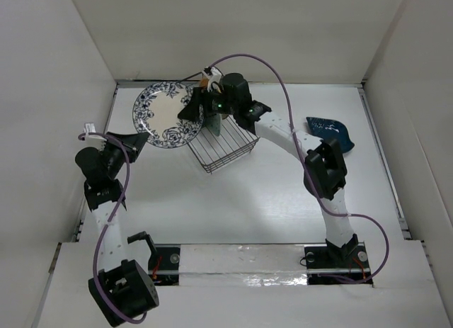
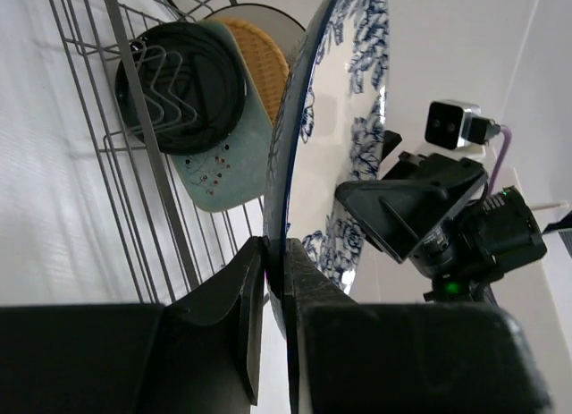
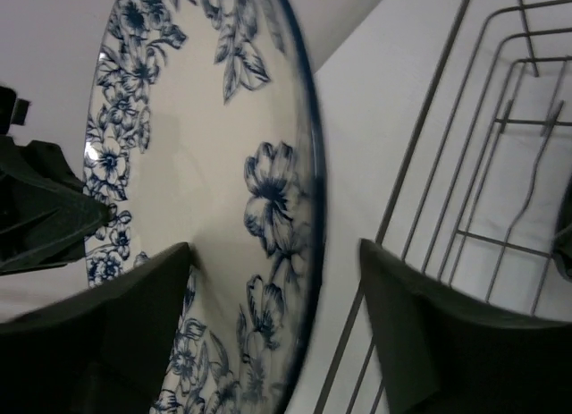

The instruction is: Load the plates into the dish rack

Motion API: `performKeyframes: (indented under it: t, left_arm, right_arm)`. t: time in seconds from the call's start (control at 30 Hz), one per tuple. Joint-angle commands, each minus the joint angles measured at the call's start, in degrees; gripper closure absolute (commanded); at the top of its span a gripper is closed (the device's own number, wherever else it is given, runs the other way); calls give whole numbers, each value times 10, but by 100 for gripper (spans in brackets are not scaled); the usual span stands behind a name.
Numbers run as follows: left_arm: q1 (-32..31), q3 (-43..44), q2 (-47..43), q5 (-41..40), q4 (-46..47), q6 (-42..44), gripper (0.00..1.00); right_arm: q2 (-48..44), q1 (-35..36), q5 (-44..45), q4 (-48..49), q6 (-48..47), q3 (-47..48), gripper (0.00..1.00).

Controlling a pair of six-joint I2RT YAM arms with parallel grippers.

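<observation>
I'm partway through loading, I judge. The black plate (image 2: pixel 183 88), the mint plate (image 2: pixel 223 168) and the orange plate (image 2: pixel 261 56) stand in the dish rack (image 1: pixel 225 149). The dark-blue leaf-shaped plate (image 1: pixel 329 132) lies on the desk (image 1: pixel 233 200), well apart from the rack at its 3 o'clock. I can't pick out the beige one.

The dish in hand is the white-and-blue floral plate (image 1: pixel 168 115), held in the air just beside the rack's far-left corner, at about 10 o'clock from it in the top view. My left gripper (image 2: pixel 273 264) is clamped on its rim, one finger on each face, at roughly 7 o'clock on the plate. My right gripper (image 3: pixel 277 316) sits at the plate's 3 o'clock edge, spread wide. Its fingers (image 3: pixel 116 333) straddle the rim, and the one on the rack side stands apart from it, so it grips nothing (this looks like a handover about to happen).

Being round, the plate has no long axis; what matters is its tilt. The painted face looks up toward the overhead camera, so it lies far flatter than the standing plates.

Next, I'd pinch the right gripper onto the rim and only then loosen the left. After that the plate has to be tipped on edge, parallel to the loaded ones, and lowered into a free gap between prongs.
</observation>
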Motion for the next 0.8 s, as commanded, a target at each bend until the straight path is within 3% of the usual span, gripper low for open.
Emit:
performKeyframes:
  t: [0.0, 0.03, 0.07, 0.2, 0.27, 0.43, 0.6, 0.67, 0.77]
  left_arm:
    - [-10, 19, -32, 51, 113, -15, 100]
    - [-15, 18, -32, 54, 99, 1, 100]
    - [-16, 17, -33, 57, 90, 10, 100]
    - [-30, 8, -33, 48, 58, 43, 100]
    - [-37, 4, -24, 48, 53, 56, 100]
    - [-66, 40, -6, 15, -27, 138, 58]
    - [-123, 91, -21, -65, -107, 225, 32]
    - [-143, 94, -25, -96, -119, 246, 18]
    - [-177, 114, -30, -173, -171, 297, 9]
  right_arm:
    - [-26, -1, -38, 82, 31, -27, 30]
    - [-30, -1, -35, 106, 44, -51, 43]
    - [-35, -1, -34, 124, 54, -68, 64]
    - [-63, -7, -32, 202, 100, -139, 100]
    - [-77, -7, -26, 219, 110, -163, 100]
    - [-117, -18, 16, 240, 116, -198, 100]
    - [-171, -29, 101, 225, 94, -205, 100]
    - [-184, -29, 123, 224, 82, -205, 100]
    - [-203, -29, 174, 202, 51, -191, 100]
